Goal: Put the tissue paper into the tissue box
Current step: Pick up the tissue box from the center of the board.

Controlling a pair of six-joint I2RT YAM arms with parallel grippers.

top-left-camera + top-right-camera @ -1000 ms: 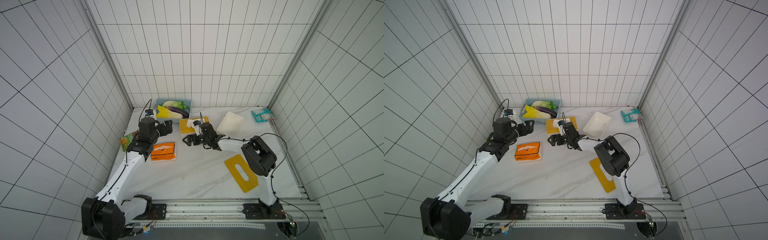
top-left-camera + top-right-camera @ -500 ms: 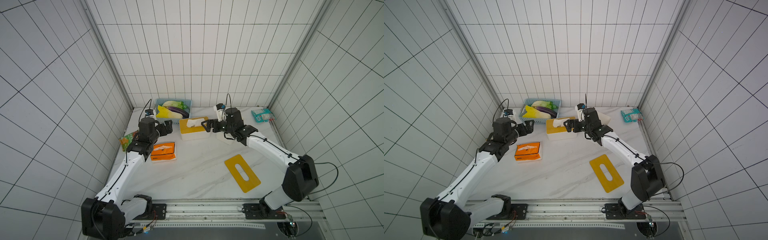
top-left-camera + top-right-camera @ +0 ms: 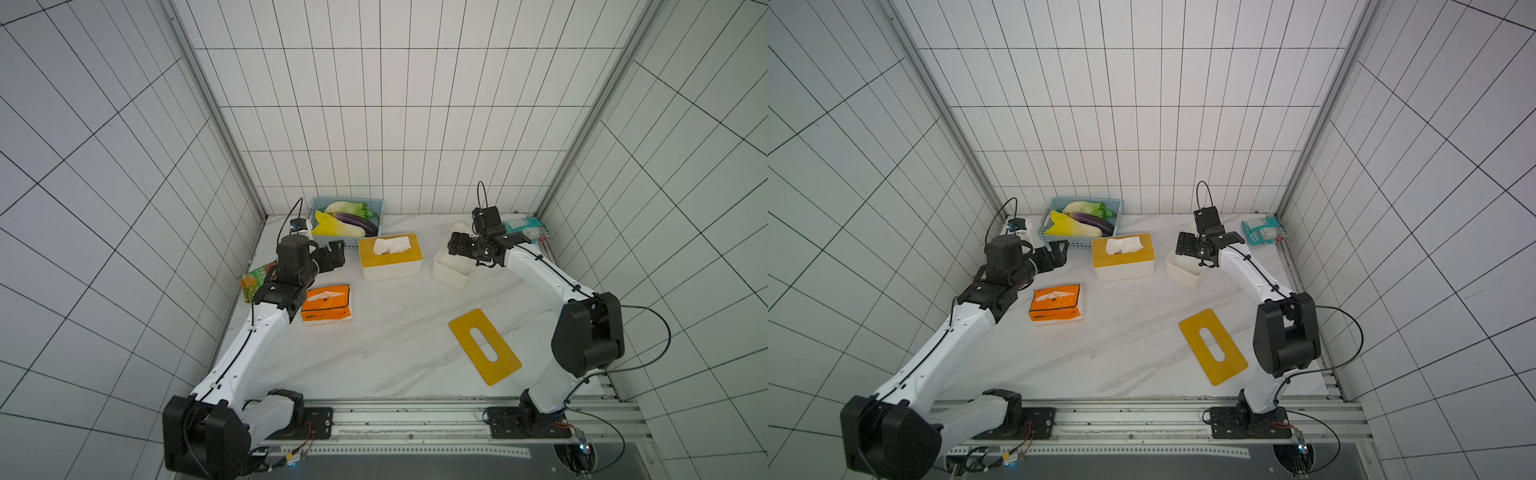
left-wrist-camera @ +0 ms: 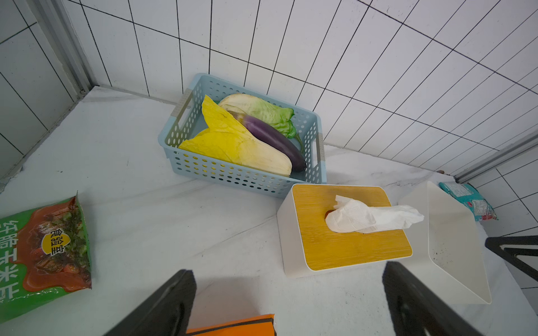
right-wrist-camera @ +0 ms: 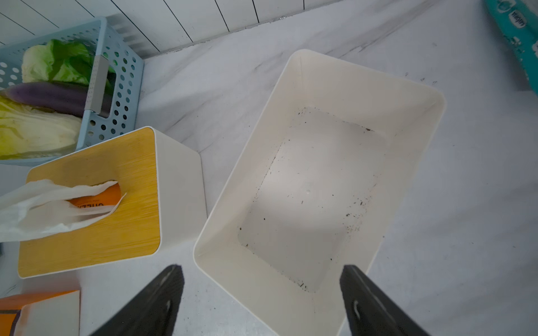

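Note:
The tissue paper is an orange pack lying flat at the table's left. Just behind it hovers my left gripper, open and empty; the pack's edge shows between its fingers. The open white tissue box stands empty at the back right. My right gripper hangs over that box's near end, open and holding nothing. The box's yellow slotted lid lies flat on the table, front right.
A second white box with a wooden lid and a tissue poking out stands between the arms. Behind it is a blue basket of vegetables. A green snack bag lies far left, a teal packet back right.
My right gripper has swung to the right, from beside the lidded box to above the empty white box. The left arm has not moved.

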